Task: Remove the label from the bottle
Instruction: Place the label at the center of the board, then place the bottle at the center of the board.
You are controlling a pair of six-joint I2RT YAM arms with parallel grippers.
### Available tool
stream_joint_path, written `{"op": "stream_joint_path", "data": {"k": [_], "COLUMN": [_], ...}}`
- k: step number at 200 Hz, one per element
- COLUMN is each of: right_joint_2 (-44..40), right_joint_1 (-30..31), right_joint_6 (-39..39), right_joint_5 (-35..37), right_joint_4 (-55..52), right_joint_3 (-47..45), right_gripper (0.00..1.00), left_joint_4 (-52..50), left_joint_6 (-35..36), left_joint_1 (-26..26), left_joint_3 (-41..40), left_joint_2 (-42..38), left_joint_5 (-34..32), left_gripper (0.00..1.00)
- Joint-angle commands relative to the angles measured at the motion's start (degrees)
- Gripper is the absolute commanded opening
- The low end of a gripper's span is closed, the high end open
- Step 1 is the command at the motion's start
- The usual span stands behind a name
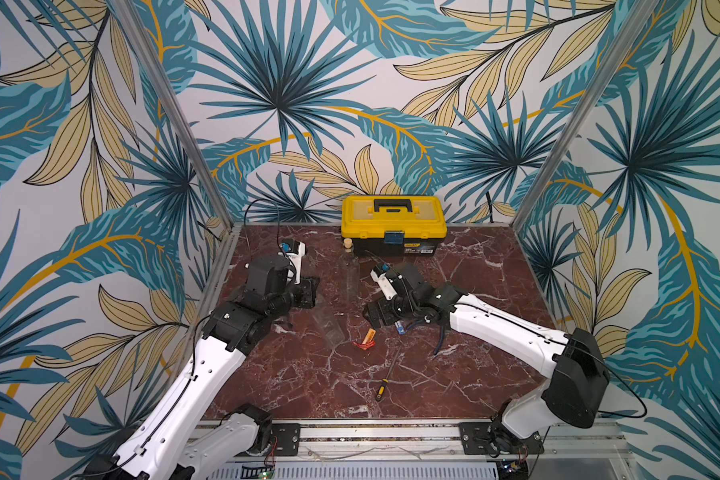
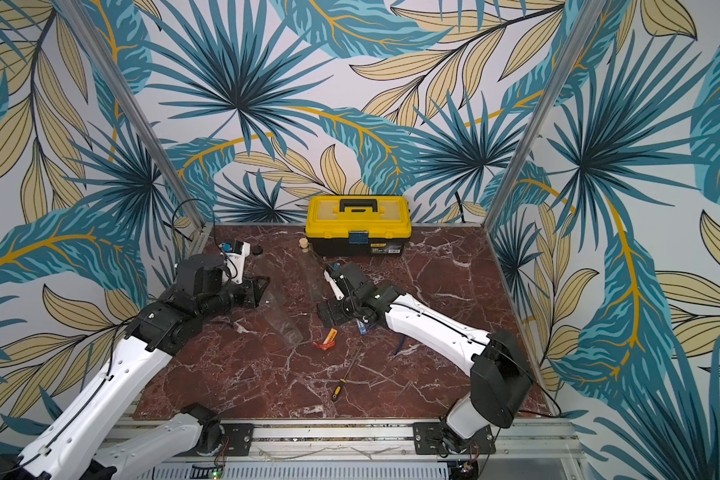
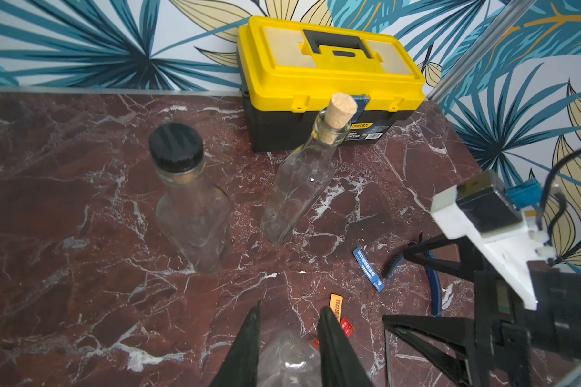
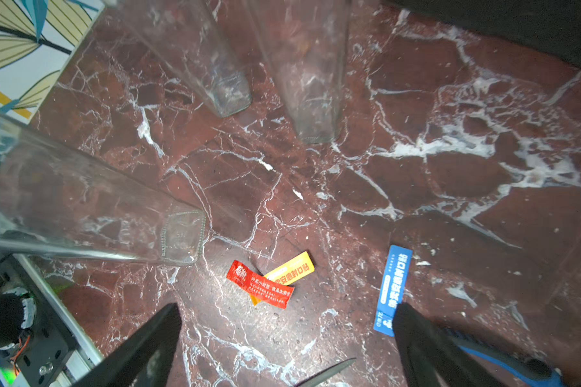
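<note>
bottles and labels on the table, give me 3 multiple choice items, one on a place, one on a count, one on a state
1. Where does the cork-stoppered bottle stand?
A) just in front of the toolbox
B) at the front rail
C) on the toolbox lid

2. How many loose labels lie on the table?
A) one
B) three
C) six

3. How is the right gripper?
A) shut on a label
B) shut on a cork
C) wide open, empty

Key: 1 A, its cork overlaps the toolbox front in the left wrist view. 2 B, a red label, an orange label and a blue label. 3 C, its jaws stand far apart with nothing held between them.
</note>
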Motion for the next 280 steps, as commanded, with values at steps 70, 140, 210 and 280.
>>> {"op": "stream_joint_path", "data": {"k": [70,140,210,280], "right_joint_2": [-5.25,-6.40,-8.43,-11.54], "right_joint_1": [-2.11,-2.48,-3.25,-3.80], "right_joint_6": [1.99,1.55,1.56,1.03], "right_joint_5": [3.73,5.09,5.13,5.83], "right_joint_4": [2.65,2.19,1.51,0.44], "right_joint_3": [-1.00,-0.62,-1.42,-1.98], "right_gripper": [1.00,0.99,1.00,1.00], "left_joint_4": [16.41,21.72,22.44,25.75], "left_joint_6": [7.22,8.21,9.95,11.38], "left_joint_1": [-5.11,-6.14,-9.05,-12.76], "left_joint_3": [-0.79,0.01,3.78,11.40], "left_joint_2": [1.97,7.05,12.28,20.88], "left_joint_5": [-8.71,-7.83,-8.16,-6.78], "left_gripper": [0.00,0.00,0.00,0.00]}}
